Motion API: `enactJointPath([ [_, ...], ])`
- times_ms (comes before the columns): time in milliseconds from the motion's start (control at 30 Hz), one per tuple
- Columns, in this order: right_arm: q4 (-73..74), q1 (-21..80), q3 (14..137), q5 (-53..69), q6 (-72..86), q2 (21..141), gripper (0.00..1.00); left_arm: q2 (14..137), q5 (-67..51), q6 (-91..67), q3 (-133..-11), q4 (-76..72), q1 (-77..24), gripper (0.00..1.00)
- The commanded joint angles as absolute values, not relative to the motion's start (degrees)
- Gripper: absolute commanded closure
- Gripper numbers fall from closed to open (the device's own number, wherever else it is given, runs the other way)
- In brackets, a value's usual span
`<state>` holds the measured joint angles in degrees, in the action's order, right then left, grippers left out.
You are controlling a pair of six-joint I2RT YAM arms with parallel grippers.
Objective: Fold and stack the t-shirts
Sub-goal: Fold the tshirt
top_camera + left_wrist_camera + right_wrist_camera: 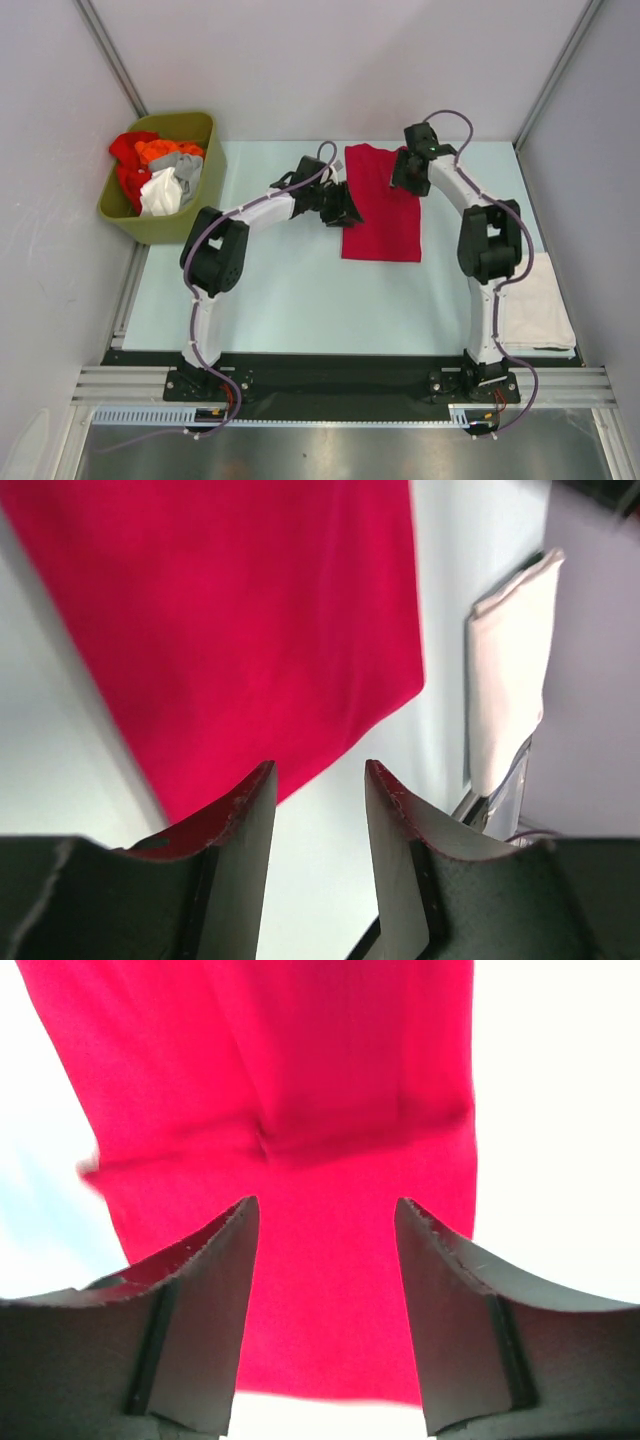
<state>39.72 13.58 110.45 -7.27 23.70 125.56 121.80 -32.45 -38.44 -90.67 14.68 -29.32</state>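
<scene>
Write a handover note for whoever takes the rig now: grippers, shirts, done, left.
Left gripper: open, empty, at the red shirt, left edge.
Right gripper: open, empty, over its far right part.
Red shirt: flat mid-table, folded to a rectangle.
Done: white shirt folded, near right corner.
Left: finish red, stack it on white, then fold the heap in the bin.

Bright, even light, soft shadows in the top view. Wrist views are blurred; the pale bench (560,1080) glares white beside the crimson cloth t-shirt (300,1110).
</scene>
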Motion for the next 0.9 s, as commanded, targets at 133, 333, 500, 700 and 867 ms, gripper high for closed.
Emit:
enactJointPath([
  [133, 23.95, 2.57, 88.89, 31.98, 31.36, 113.56, 0.61, 129.45, -37.16, -42.79, -98.96, 3.64, -27.78, 0.55],
  [333, 14.06, -1.32, 72.79, 43.15, 34.11, 105.75, 0.68, 133.95, -39.82, -46.68, -102.05, 1.23, -27.24, 0.59],
  [500, 9.76, -0.35, 63.13, 50.61, 33.57, 103.1, 0.66, 125.18, -39.11, -44.03, -93.36, 2.46, -28.91, 0.57],
  [700, 6.77, 1.06, 58.89, 50.1, 33.58, 106.34, 0.66, 123.93, -39.99, -45.62, -83.16, 0.18, -31.02, 0.59],
  [867, 9.05, -2.45, 55.73, 46.07, 30.94, 108.54, 0.68, 125.68, -36.39, -40.35, -79.72, 3.77, -29.89, 0.6],
])
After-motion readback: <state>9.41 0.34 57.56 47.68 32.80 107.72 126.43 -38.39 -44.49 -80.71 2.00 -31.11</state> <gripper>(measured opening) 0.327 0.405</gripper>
